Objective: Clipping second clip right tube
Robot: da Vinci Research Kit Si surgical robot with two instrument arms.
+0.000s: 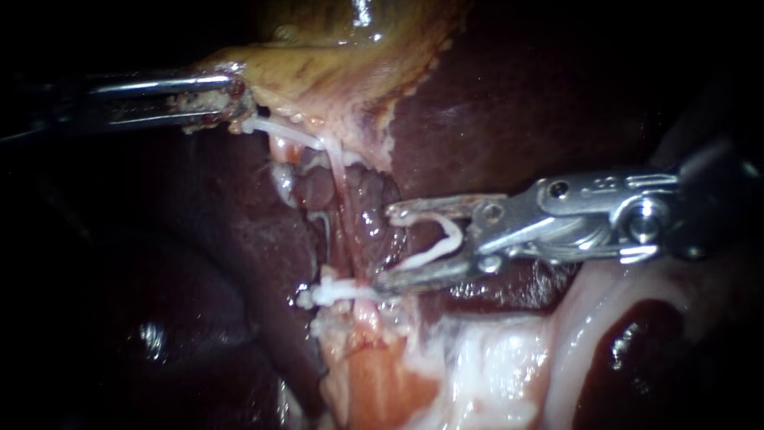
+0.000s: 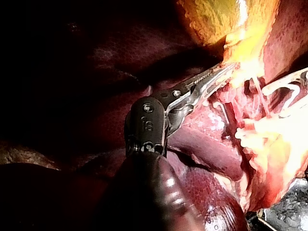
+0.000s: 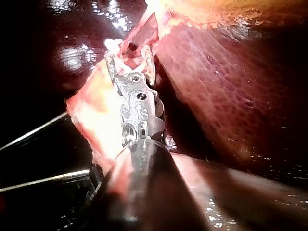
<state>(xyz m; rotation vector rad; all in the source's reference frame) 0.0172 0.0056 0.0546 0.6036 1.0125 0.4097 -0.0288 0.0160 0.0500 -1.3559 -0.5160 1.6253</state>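
While my left instrument (image 1: 229, 99) pinches the gallbladder (image 1: 318, 72) taut, the tube (image 1: 341, 181) runs down to a placed clip (image 1: 334, 293) lying across it. My right instrument (image 1: 387, 245), jaws spread wide yet cradling a loaded clip (image 1: 434, 245), sits just beside the tube. Best to slide both legs fully across, clear of the placed clip, then squeeze.

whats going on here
The left instrument grips the gallbladder by its edge. The right instrument carries an open white clip between its jaws, with the tips beside the tube and not yet around it. A placed clip already sits across the tube lower down.
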